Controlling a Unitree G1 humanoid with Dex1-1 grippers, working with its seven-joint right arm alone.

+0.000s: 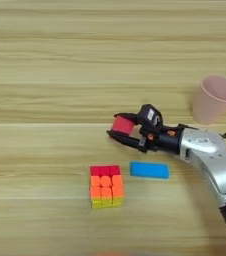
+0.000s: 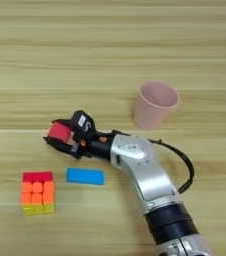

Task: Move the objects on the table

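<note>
Red cube: clamped between the two black fingers of the right gripper, one finger across its top edge, one below; sits near the middle of the table, above and slightly right of the puzzle cube. Cannot tell whether lifted or resting on the wood.
Reason for hold: judged a side-on pinch across opposite faces, suited to carrying a small square block without rolling it.
Red cube axis: none dominant; free face turned toward the robot's left, away from the wrist.
Gripper approach: fingers point to the robot's left, silver forearm entering from lower right, nearly level with the table top.
Blue bar: flat on the wood, long axis running left to right with a slight tilt, just below the gripper, apart from it.
Puzzle cube: red row farthest from the robot, orange in the middle, yellow nearest; squared to the plank grain, just left of the blue bar, not touching it.
Pink cup: upright, mouth open upward, right of the gripper and well apart; judged a possible drop point, unconfirmed.
Black cable: looped beside the forearm, clear of all items.
Wooden table: light plank grain running left to right.
</note>
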